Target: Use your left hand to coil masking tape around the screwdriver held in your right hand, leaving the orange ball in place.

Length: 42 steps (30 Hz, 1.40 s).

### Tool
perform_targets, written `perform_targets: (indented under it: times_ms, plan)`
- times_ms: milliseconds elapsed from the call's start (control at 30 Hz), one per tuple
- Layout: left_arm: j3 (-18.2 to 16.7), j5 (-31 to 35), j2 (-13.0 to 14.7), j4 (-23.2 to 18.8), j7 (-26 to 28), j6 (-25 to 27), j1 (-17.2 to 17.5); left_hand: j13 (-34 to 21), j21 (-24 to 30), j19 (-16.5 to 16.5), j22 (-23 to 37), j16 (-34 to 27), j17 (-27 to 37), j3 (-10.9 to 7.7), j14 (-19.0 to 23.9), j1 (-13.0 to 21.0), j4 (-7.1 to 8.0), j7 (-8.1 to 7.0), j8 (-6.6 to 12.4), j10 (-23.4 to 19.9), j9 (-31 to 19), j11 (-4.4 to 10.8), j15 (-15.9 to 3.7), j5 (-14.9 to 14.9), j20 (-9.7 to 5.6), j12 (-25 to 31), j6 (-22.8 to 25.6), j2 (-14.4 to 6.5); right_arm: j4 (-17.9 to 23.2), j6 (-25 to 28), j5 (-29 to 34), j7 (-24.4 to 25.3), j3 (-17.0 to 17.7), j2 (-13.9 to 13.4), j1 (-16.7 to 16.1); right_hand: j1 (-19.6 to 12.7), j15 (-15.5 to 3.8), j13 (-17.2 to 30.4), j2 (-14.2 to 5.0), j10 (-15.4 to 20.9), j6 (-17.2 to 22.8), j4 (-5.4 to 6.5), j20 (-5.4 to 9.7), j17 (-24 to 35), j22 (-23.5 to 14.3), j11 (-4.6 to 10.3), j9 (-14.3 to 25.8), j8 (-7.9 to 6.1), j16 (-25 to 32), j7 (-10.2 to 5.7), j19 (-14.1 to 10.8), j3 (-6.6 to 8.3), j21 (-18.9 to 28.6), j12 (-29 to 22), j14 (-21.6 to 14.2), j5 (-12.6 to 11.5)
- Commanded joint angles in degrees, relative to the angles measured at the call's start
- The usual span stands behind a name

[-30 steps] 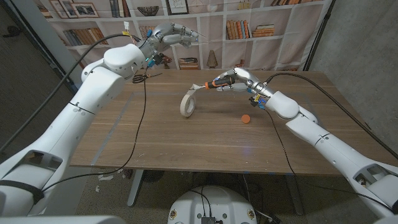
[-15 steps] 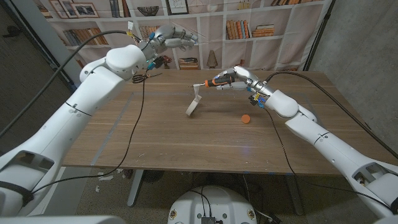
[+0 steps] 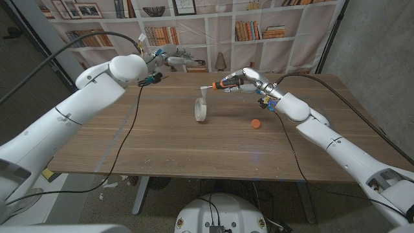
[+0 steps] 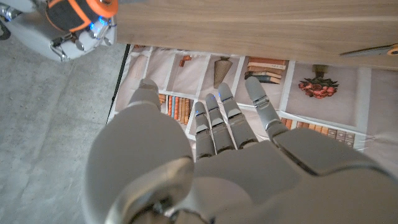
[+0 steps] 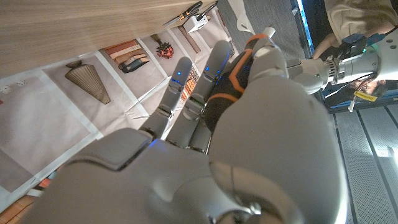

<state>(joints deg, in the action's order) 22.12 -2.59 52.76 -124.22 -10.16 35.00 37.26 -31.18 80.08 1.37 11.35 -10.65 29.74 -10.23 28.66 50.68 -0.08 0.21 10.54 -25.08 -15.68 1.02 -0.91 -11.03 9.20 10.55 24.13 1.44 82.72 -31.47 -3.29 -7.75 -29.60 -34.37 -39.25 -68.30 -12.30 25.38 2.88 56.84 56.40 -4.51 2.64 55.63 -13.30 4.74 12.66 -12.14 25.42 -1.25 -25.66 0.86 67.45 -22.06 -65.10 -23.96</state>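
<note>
My right hand (image 3: 247,82) is raised over the far middle of the table and grips the screwdriver by its orange and black handle (image 3: 228,84), shaft pointing toward my left. A strip of masking tape runs from the shaft down to the cream tape roll (image 3: 201,109), which stands on edge below it; whether it touches the table I cannot tell. The orange ball (image 3: 257,123) lies on the wood to the right of the roll. My left hand (image 3: 169,59) hovers by the table's far left, fingers stretched out and holding nothing (image 4: 211,155). The right wrist view shows my fingers wrapped around the handle (image 5: 233,81).
A cloth printed with bookshelves hangs behind the table. A black cable (image 3: 139,123) hangs from my left arm across the table's left part. A person's sleeve (image 5: 351,12) shows at the edge of the right wrist view.
My left arm has come down and its hand has moved a little to the left. The roll has turned beneath the screwdriver. My right hand has kept still.
</note>
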Motion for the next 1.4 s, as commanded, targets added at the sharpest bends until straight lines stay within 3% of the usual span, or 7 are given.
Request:
perform_targets:
  times_ms: [33,300,667,833,900,1000,1400]
  plan:
    - [3.2,5.6,3.7,-3.5,-4.6,10.0,1.9,0.2,0.1,-0.2,0.1,-1.0,-0.6,0.48,1.1,-0.8,0.0,0.56,1.54,-2.5,0.2,-0.18,-0.62,-0.9,0.48,1.7,2.7,-0.2,-0.1,-0.4,-0.3,-0.1,0.1,0.4,0.5,-11.2,-0.93,0.2,-11.36,1.1,6.0,0.01,8.24,0.3,0.1,0.44,0.3,-0.19,-0.3,-5.28,0.0,-0.47,0.7,0.0,-0.5,-0.4]
    - [6.9,8.7,5.1,-4.0,-7.3,14.7,1.3,0.1,0.0,1.2,0.1,-0.5,-1.6,0.87,-3.1,-0.1,-0.9,0.57,-0.12,2.8,0.2,-0.47,0.18,-1.7,0.45,0.8,-3.6,-0.1,-0.9,-1.0,-0.6,-0.2,0.0,0.7,0.9,-11.3,-0.92,0.3,-11.4,1.0,6.0,0.06,8.23,0.3,0.2,0.42,0.3,-0.18,-0.4,-5.21,0.1,-0.57,0.9,0.1,-0.6,-0.4]
    - [12.2,9.2,2.3,-0.3,-9.4,19.7,-0.1,1.3,-0.6,4.9,0.6,-0.7,-2.5,3.92,-7.6,-4.6,0.85,3.81,0.24,7.3,0.8,-6.0,3.34,-2.1,1.93,0.7,-8.3,1.6,-1.8,-1.2,-1.5,-0.9,-0.2,1.0,1.3,-11.4,-0.91,0.4,-11.44,1.0,6.1,0.13,8.23,0.4,0.4,0.41,0.3,-0.22,-0.5,-5.11,0.1,-0.74,1.1,0.2,-0.7,-0.5]
    - [14.4,9.1,1.4,1.3,-10.7,18.7,-0.6,1.8,-0.6,4.0,0.3,-1.8,-3.1,4.59,-5.7,-5.3,1.11,3.5,1.44,4.2,1.0,-5.15,3.05,-2.5,2.6,2.1,-6.2,1.9,-2.1,-1.2,-1.4,-0.8,-0.2,1.2,1.6,-11.5,-0.92,0.5,-11.45,1.0,6.1,0.16,8.22,0.4,0.5,0.42,0.3,-0.24,-0.6,-5.1,0.2,-0.85,1.2,0.2,-0.8,-0.5]
    - [14.7,9.5,1.1,1.7,-9.9,17.4,0.1,2.0,-0.7,3.8,0.1,-1.7,-3.4,4.58,-6.0,-4.9,0.93,2.92,1.34,4.5,1.1,-2.64,2.58,-2.7,2.62,1.9,-6.4,1.7,-2.2,-1.3,-1.4,-0.8,-0.3,1.3,1.7,-11.5,-0.92,0.5,-11.45,1.1,6.1,0.18,8.22,0.4,0.5,0.4,0.4,-0.23,-0.7,-5.07,0.2,-0.89,1.3,0.3,-0.8,-0.5]
    - [13.6,9.6,-0.1,2.8,-6.1,14.4,3.2,2.8,-2.0,6.2,-0.2,-0.5,-4.4,4.86,-11.0,-3.6,0.18,1.3,-0.27,10.3,2.1,-1.47,3.63,-3.4,2.44,0.5,-13.9,1.5,-2.7,-1.4,-1.5,-1.1,-0.5,1.6,2.0,-11.5,-0.92,0.5,-11.48,1.1,6.0,0.2,8.22,0.4,0.6,0.44,0.4,-0.22,-0.7,-5.1,0.2,-0.95,1.4,0.3,-0.9,-0.6]
    - [12.2,9.4,-7.3,7.5,3.5,6.5,10.3,4.3,-5.0,9.4,-0.6,-1.1,-5.8,7.56,-15.7,-5.4,0.68,3.97,0.37,15.7,3.3,-4.93,5.23,-4.4,2.81,1.1,-19.0,3.4,-4.0,-1.2,-1.3,-1.4,-1.1,2.4,3.0,-11.6,-0.91,0.6,-11.58,1.3,6.0,0.32,8.21,0.5,0.8,0.44,0.4,-0.23,-0.9,-5.01,0.3,-1.14,1.7,0.4,-1.0,-0.6]
